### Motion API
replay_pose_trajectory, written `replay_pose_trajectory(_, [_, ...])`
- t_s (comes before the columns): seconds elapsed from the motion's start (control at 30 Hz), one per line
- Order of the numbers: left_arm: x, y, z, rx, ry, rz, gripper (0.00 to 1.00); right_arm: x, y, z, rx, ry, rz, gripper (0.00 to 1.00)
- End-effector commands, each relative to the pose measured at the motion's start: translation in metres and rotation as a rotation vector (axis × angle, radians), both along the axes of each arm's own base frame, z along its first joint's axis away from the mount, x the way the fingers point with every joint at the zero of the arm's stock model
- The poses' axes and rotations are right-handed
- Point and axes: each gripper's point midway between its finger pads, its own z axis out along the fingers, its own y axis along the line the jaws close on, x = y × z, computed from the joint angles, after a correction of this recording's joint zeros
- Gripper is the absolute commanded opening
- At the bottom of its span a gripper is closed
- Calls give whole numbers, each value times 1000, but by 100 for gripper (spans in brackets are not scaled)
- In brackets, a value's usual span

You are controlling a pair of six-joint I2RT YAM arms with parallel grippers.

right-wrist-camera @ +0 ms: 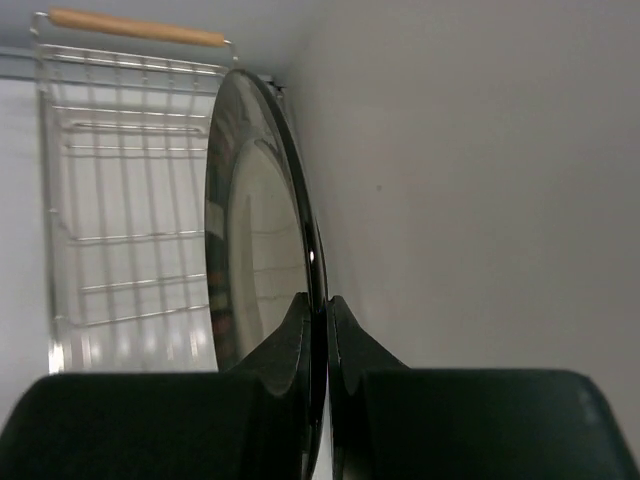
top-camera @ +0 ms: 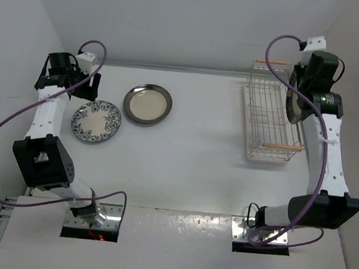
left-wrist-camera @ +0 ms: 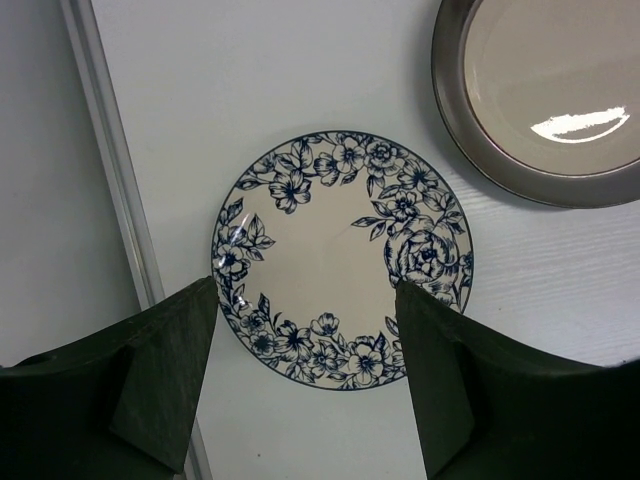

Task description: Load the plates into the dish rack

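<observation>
One plate (right-wrist-camera: 250, 240) between tight right jaws; left jaws wide.

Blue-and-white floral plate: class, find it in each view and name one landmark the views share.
Top external: floral plate, left of centre.
Left wrist: mid-picture.
Right wrist: not in it.
Shared landmark: the dark-rimmed plate lying beside it, in the upper right corner of the left wrist view.
</observation>
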Motion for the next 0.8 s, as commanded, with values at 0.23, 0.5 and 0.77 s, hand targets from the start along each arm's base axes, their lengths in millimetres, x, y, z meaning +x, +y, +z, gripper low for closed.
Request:
replay_pose_trajectory(0.23, [8,-17,0,-45,-8,-39,76,2,-18,-14,-194,-71,63,0])
replay_pose_trajectory(0.5, [5,-17,-7,-43,11,-32,76,2,-21,-53,-119,-18,71,0])
replay_pose_trajectory(0.77, [2,-14,-8,-30,14,-17,76,-5,-29,-54,-89,-38,30,0])
